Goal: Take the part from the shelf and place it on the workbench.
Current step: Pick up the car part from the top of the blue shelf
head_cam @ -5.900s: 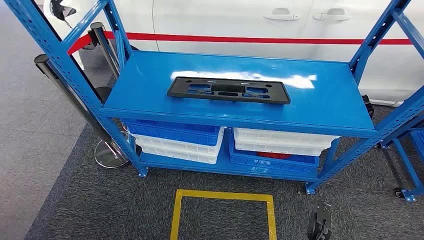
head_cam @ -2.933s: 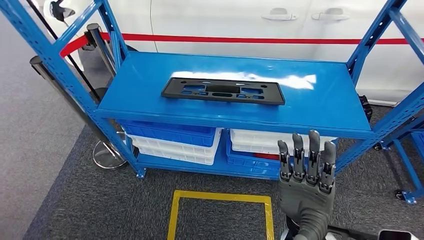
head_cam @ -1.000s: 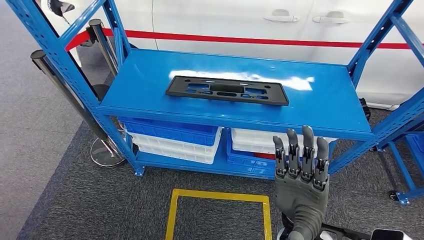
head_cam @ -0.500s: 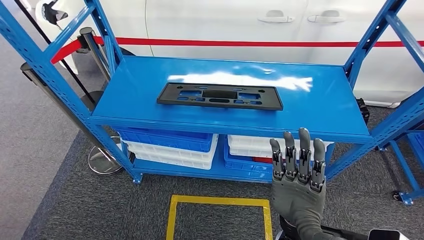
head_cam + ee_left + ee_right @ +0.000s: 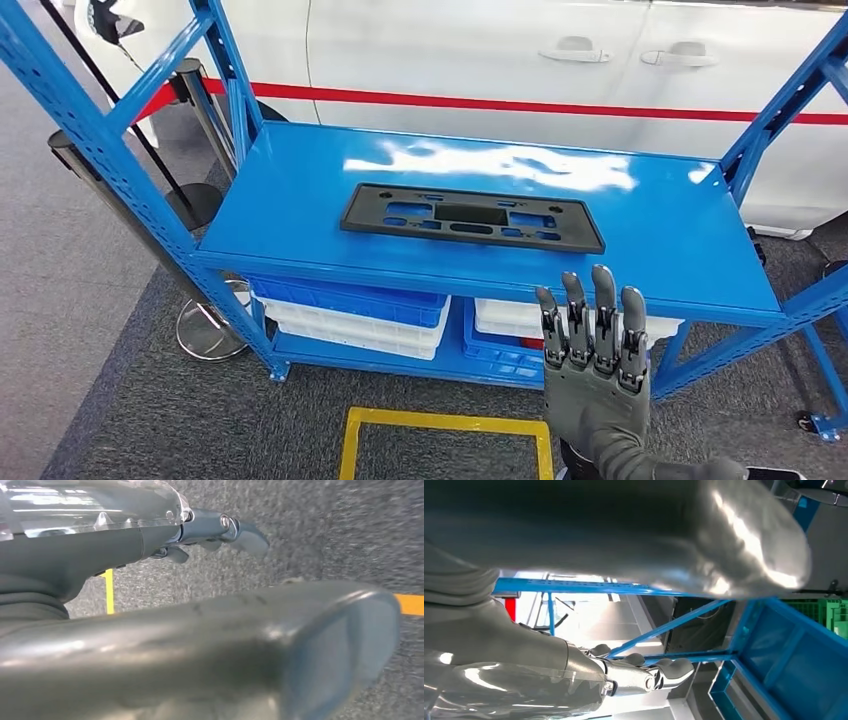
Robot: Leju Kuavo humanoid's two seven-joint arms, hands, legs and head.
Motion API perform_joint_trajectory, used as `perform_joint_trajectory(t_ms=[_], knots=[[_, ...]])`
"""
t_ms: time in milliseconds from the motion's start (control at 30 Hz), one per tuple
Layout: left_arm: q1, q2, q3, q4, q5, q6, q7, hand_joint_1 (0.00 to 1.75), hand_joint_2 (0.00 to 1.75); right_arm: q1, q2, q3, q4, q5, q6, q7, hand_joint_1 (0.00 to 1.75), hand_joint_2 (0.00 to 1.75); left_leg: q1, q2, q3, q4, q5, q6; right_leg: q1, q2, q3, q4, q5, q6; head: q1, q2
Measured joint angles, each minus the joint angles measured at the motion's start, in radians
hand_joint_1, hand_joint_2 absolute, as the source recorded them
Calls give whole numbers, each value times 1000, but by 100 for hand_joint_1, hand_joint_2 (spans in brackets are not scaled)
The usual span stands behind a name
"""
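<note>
A flat black plastic part [image 5: 472, 216] with several cut-outs lies in the middle of the blue shelf top [image 5: 290, 190]. My right hand [image 5: 592, 372] is raised in front of the shelf's near edge, below and to the right of the part, fingers straight and apart, holding nothing. In the right wrist view its fingers [image 5: 644, 676] stretch out with nothing in them, the shelf frame beyond. My left hand [image 5: 210, 530] appears in the left wrist view over grey carpet, fingers extended and empty.
Blue and white bins [image 5: 350, 310] fill the lower shelf level. Blue uprights [image 5: 90, 120] stand at both ends. A white car [image 5: 520, 60] is parked behind. Barrier posts [image 5: 200, 100] stand at the left. A yellow taped square [image 5: 445, 425] marks the carpet in front.
The whole picture has shifted: the camera moved, so the shelf sits lower and nearer. My right hand came up from below several seconds ago and stays raised with straight fingers.
</note>
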Motion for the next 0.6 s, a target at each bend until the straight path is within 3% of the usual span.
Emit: perform_joint_trajectory(t_ms=[33, 100, 233, 300, 367, 400, 433, 467, 500, 533, 600], knots=[[0, -1, 0, 0, 0, 0, 0, 0, 0, 1, 0, 0, 0, 0, 0, 0, 0, 0, -2, 0, 15, 1, -11, -2, 4, -1, 13, -62, 46, -8, -1, 0], [-4, -2, 0, 2, 0, 0, 0, 0, 0, 3, -1, 0, 0, 0, 0, 0, 0, 0, -5, -1, 31, -1, -30, -12, 13, -1, 29, -135, 89, -21, -1, 0], [-6, -2, 0, 2, 0, -1, 0, 0, 0, 4, -2, 0, -1, 0, 2, 0, 0, 0, -5, 1, 48, 29, -38, -34, 8, 2, 67, -160, 82, -39, -2, 0], [-9, -2, 0, 2, 1, -1, 1, 0, 0, 4, -2, 0, -1, -1, 4, 0, 0, 0, -1, 2, -2, 122, -65, -42, 4, 0, 90, -170, 73, -46, -5, 0], [-10, -2, 0, 2, 2, -1, 6, 0, 0, 4, -2, 0, -1, -1, 7, 0, 0, 0, 4, 3, -85, 235, -115, -54, 4, 0, 102, -171, 60, -49, -6, 0], [-11, -2, 0, 2, 4, -2, 10, 0, 0, 4, -2, 0, -1, -1, 8, 0, 0, 0, 6, 3, -117, 264, -129, -59, 3, 2, 109, -171, 52, -48, -7, 0], [-10, -2, 0, 2, 5, -3, 13, 0, 0, 4, -2, 0, 0, -1, 10, 0, 0, 0, 8, 3, -135, 262, -120, -62, 3, 3, 118, -171, 45, -47, -6, 0], [-8, -1, 0, 2, 7, -6, 15, 0, 0, 5, -2, 0, 0, -1, 11, 0, 0, 0, 9, 3, -136, 224, -82, -63, 3, 6, 129, -170, 37, -46, -7, 0], [-6, -1, 0, 2, 8, -8, 15, 0, 0, 5, -2, 0, 0, -1, 12, 0, 0, 0, 9, 3, -124, 159, -26, -61, 2, 7, 140, -170, 28, -43, -7, 0], [-4, 0, 0, 3, 9, -11, 16, 0, 0, 5, -2, 0, 0, -1, 13, 0, 0, 0, 9, 3, -112, 101, 21, -58, 2, 7, 151, -171, 20, -40, -6, 0], [-4, 0, 0, 4, 10, -14, 15, 0, 0, 5, -3, 0, 0, -1, 15, 0, 0, 0, 3, 5, -101, 31, 63, -45, 3, 6, 158, -170, 10, -30, -7, 0]])
